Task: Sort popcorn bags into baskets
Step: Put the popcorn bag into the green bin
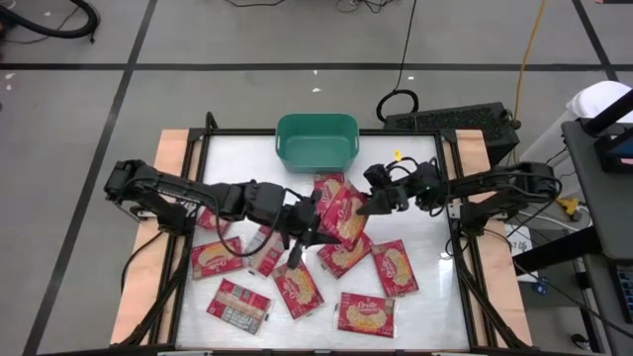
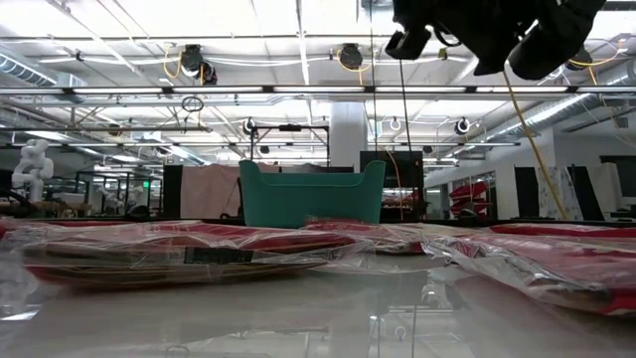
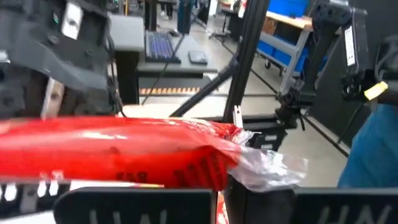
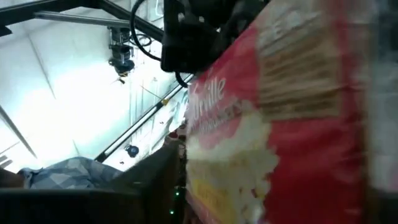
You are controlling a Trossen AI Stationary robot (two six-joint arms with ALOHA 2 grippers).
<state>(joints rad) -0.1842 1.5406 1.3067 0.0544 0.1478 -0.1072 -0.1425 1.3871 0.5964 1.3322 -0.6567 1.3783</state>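
One red popcorn bag hangs in the air over the table's middle, between my two grippers. My left gripper reaches in from the left and is shut on it. My right gripper is at the bag's right edge, open, with its fingers on either side of the bag; whether they touch it does not show. The teal basket stands at the far edge. Several more bags lie flat on the table. My left gripper pinches the raised popcorn bag between its two fingers at a corner, next to the clear sealed end. The fingers come level from the table's left. The bag is lifted clear of the table and lies roughly level.
Loose bags lie on the near half of the table, and one shows its grey-white back. Another bag lies just in front of the basket. A dark frame runs round the table.
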